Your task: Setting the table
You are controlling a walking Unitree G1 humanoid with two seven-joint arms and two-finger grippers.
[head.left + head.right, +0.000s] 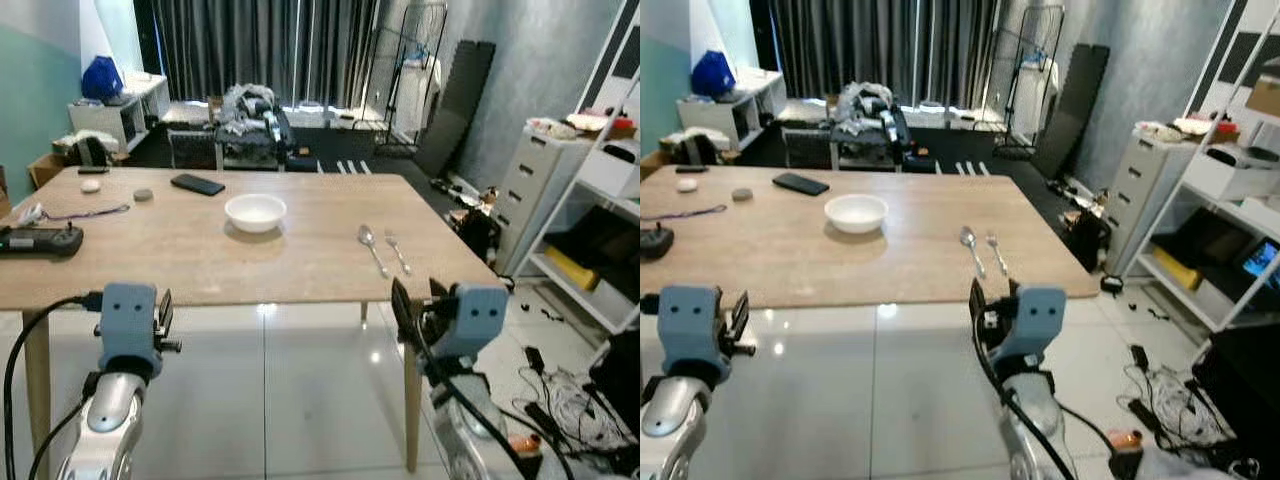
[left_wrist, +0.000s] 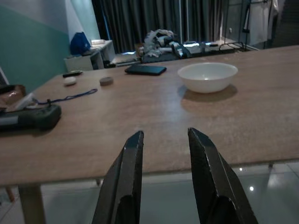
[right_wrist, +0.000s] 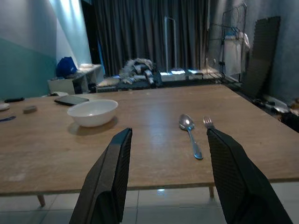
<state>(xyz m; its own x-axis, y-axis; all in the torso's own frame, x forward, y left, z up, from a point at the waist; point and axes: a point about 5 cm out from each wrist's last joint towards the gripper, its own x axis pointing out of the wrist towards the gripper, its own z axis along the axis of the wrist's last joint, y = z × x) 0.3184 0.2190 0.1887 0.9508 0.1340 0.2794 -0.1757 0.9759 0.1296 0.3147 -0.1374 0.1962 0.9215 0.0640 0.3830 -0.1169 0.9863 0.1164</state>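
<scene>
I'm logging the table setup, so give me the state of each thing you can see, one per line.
bowl: upright, empty, on the table
spoon: flat, beside the fork
fork: flat, tines away from the robot
phone: flat, screen dark
left gripper: open, holding nothing
right gripper: open, holding nothing

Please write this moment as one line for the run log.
phase: approach | left pincer: open, empty | right pincer: open, empty | table: bowl, spoon, fork
</scene>
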